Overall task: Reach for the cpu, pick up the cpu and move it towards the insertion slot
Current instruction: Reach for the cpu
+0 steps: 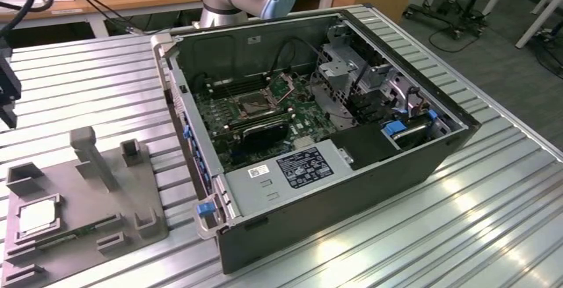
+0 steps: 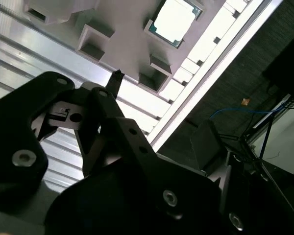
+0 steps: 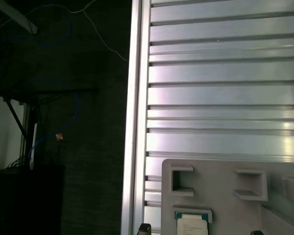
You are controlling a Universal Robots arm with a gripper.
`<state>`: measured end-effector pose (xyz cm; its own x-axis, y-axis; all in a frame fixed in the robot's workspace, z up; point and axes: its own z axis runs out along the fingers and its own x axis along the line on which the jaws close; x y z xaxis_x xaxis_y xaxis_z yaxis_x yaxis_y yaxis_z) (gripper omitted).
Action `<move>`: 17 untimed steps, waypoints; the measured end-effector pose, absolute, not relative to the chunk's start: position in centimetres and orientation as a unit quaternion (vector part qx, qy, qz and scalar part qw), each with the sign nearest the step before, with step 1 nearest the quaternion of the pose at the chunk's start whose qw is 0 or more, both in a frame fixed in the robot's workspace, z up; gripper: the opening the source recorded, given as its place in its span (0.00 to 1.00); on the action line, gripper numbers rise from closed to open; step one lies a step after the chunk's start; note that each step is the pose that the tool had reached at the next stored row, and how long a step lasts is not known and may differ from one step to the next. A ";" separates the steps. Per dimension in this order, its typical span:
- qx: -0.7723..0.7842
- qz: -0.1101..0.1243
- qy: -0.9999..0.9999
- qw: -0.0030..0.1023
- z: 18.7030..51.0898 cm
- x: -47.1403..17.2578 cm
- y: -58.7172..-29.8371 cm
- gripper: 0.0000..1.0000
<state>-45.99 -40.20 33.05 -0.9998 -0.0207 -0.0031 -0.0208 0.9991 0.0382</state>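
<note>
The cpu (image 3: 192,224) is lying in the grey tray (image 3: 220,196). In the first wrist view we are seeing it between the gripper's (image 3: 200,230) parted fingertips, untouched. We are finding its print unreadable.

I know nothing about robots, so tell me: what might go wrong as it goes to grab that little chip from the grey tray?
1. The cpu lies flat in a walled pocket of the grey tray. The open jaws, hanging over the tray, might catch a wall or grip the thin chip poorly.
2. The insertion slot sits deep inside the computer case, near cables, so the arm could snag on them.
</note>
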 end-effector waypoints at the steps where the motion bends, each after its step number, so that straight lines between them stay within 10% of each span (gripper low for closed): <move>1: -0.010 0.019 1.000 0.001 32.9 -46.0 -40.4 0.83; 17: -0.023 0.021 0.999 0.001 30.4 -46.4 -43.4 0.83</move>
